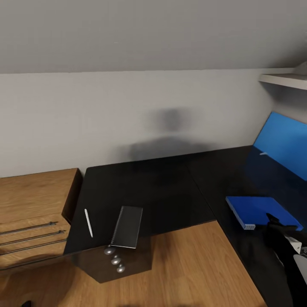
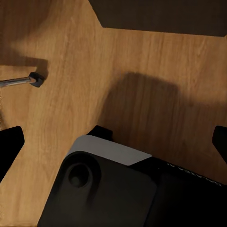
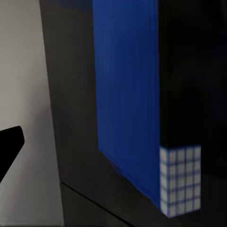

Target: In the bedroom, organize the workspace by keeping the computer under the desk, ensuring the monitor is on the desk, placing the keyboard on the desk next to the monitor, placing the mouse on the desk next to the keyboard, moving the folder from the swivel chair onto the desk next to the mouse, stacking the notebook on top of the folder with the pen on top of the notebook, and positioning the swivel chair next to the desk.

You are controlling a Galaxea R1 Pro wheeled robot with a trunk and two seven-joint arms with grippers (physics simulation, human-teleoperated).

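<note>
Folder (image 1: pixel 260 211): flat on table (image 1: pixel 170 187), right wing. Right gripper (image 1: pixel 279 234) at its near edge, fingers apparently spread, unloaded. Notebook (image 1: pixel 127 227), pen (image 1: pixel 88 222): left wing. Next: fetch notebook, square on folder.

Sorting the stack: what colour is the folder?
Bright blue, white page edges; the folder shows best in head view.
</note>
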